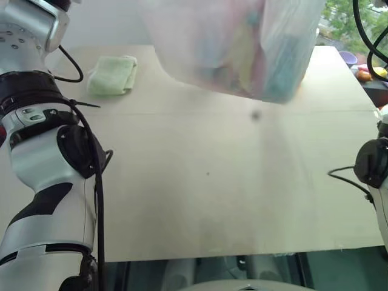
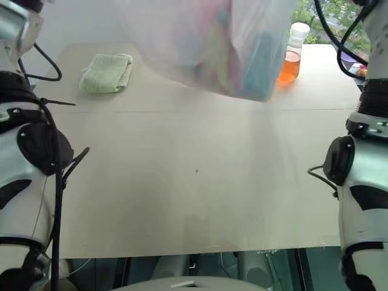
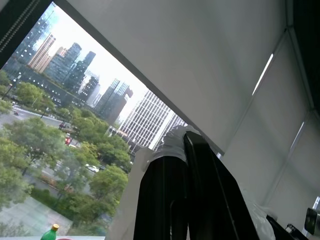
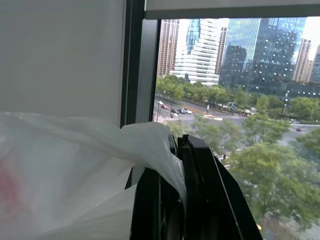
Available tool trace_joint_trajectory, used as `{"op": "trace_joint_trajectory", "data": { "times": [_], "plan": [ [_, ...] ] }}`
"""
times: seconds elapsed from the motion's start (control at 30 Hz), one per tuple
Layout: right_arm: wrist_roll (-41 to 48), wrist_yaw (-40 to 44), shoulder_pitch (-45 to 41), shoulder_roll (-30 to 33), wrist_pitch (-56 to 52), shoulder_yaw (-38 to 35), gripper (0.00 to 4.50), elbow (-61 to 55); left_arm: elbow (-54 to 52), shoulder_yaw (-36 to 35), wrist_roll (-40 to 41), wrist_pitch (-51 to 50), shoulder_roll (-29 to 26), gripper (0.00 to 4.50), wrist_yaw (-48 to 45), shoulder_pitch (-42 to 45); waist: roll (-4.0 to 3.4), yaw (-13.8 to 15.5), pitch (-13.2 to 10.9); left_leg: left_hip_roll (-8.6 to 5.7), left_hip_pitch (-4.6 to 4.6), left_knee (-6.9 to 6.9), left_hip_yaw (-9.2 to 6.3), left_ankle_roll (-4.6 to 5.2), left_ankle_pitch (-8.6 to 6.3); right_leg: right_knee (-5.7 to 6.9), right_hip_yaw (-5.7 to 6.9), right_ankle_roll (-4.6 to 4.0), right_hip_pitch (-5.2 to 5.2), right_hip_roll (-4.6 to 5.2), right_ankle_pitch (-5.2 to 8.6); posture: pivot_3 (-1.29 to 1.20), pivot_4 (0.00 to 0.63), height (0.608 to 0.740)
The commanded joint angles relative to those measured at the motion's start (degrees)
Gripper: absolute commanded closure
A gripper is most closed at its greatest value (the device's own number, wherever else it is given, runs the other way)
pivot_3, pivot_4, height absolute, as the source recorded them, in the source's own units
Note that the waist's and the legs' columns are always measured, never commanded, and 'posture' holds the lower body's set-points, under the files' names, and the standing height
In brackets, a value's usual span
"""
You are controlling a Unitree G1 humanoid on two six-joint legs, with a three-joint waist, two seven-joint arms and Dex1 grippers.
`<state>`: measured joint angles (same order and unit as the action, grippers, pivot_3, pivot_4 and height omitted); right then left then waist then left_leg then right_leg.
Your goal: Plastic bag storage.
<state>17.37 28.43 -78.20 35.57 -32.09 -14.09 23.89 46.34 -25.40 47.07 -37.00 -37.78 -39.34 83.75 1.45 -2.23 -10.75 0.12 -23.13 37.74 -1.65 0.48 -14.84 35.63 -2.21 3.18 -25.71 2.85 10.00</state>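
Note:
The plastic bag (image 1: 242, 48), translucent white with coloured things showing through it, hangs in the air above the far middle of the table (image 1: 200, 182). Its bottom is clear of the tabletop. In the left wrist view my left gripper (image 3: 182, 140) is shut, with a bunched bit of the bag's white plastic (image 3: 172, 136) pinched at the fingertips. In the right wrist view my right gripper (image 4: 179, 142) is shut on a fold of the bag (image 4: 75, 165), which billows out beside the fingers. Both grippers point up toward the window.
A pale green cloth (image 1: 113, 75) lies folded at the table's far left. A bottle of orange liquid (image 2: 292, 57) stands at the far right, behind the bag. A purple bowl and coloured items (image 1: 362, 68) sit past the right edge.

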Motion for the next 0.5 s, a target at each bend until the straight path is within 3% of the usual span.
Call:
{"op": "trace_joint_trajectory", "data": {
  "times": [0.03, 0.1, 0.2, 0.5],
  "plan": [
    [-0.08, 1.28, 0.20, 4.01, 1.09, -1.17, 4.50, -2.69, 0.17, 1.20, -2.27, 0.54, -0.49, 4.46, -3.84, 1.19, 0.00, -0.05, -0.02, 0.01, -0.15, 0.10, -0.04, 0.02, -0.01, 0.01, 0.02, 0.01, -0.11, 0.00, 0.00, 0.00, 0.150, 0.739],
    [0.28, 1.55, 3.23, 5.18, -0.08, -1.47, 4.50, -6.65, -1.93, 2.30, -3.44, -0.28, -0.61, 4.46, -5.12, -0.86, 0.00, -0.14, -0.02, 0.02, -0.72, 0.41, -0.09, -0.13, 0.07, 0.23, 0.06, 0.01, -0.65, -0.01, -0.01, 0.00, 0.150, 0.739],
    [0.67, 2.20, 10.51, 5.92, -0.31, -1.46, 4.50, -14.05, -10.37, 6.11, -5.30, -2.09, -1.05, 4.46, -8.66, -8.16, -0.03, -0.23, 0.00, 0.03, -0.86, 0.36, -0.01, -0.15, 0.09, 0.30, -0.01, 0.01, -0.88, 0.00, -0.01, 0.00, 0.150, 0.739],
    [11.82, 4.46, 53.27, 4.97, -13.83, -5.46, 4.50, -52.28, -44.82, 4.00, 3.51, -14.38, 4.27, 4.46, -1.61, -40.37, -0.06, 0.37, 0.05, 0.04, -0.90, 0.83, 0.08, 0.08, -0.04, 0.76, -0.18, 0.01, -0.98, 0.02, -0.02, 0.00, 0.150, 0.739]
  ]
}}
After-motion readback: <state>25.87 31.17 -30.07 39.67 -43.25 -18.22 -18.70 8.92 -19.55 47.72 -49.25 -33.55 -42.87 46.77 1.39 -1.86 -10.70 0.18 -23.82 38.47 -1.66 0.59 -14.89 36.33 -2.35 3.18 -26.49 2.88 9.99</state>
